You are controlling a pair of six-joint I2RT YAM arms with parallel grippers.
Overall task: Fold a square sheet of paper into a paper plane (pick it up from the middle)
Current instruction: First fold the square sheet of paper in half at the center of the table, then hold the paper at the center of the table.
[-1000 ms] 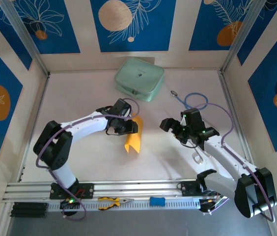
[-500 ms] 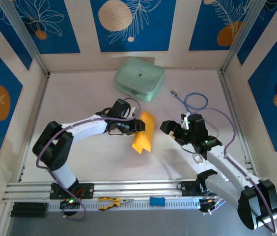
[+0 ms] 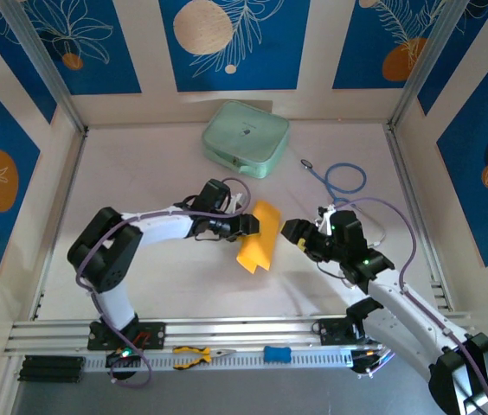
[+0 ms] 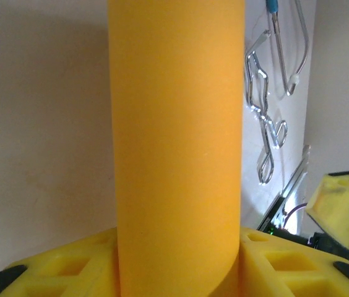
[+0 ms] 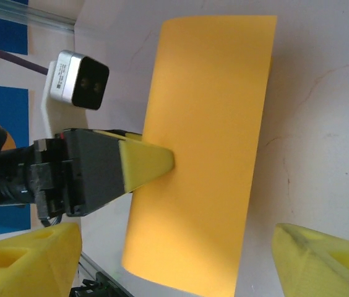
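The square sheet of paper [image 3: 257, 239] is orange-yellow and hangs above the table centre, bent into a curve. My left gripper [image 3: 248, 225] is shut on its middle from the left. In the left wrist view the curled paper [image 4: 174, 124] rises between my yellow fingers [image 4: 280, 263]. My right gripper [image 3: 294, 232] stands open just right of the sheet, not touching it. In the right wrist view the paper [image 5: 211, 124] lies ahead of my spread yellow fingertips [image 5: 323, 263], with a fingertip of my left gripper [image 5: 146, 164] pressed on it.
A pale green case [image 3: 246, 138] sits at the back centre. A blue cable loop [image 3: 341, 180] lies back right, with metal clips [image 4: 262, 124] beside it. Orange-handled pliers [image 3: 194, 353] and a small blue piece [image 3: 277, 354] lie on the front rail.
My left gripper has carried the sheet to the right, turning it. My right gripper has moved only a little, while the paper has come nearer to it.
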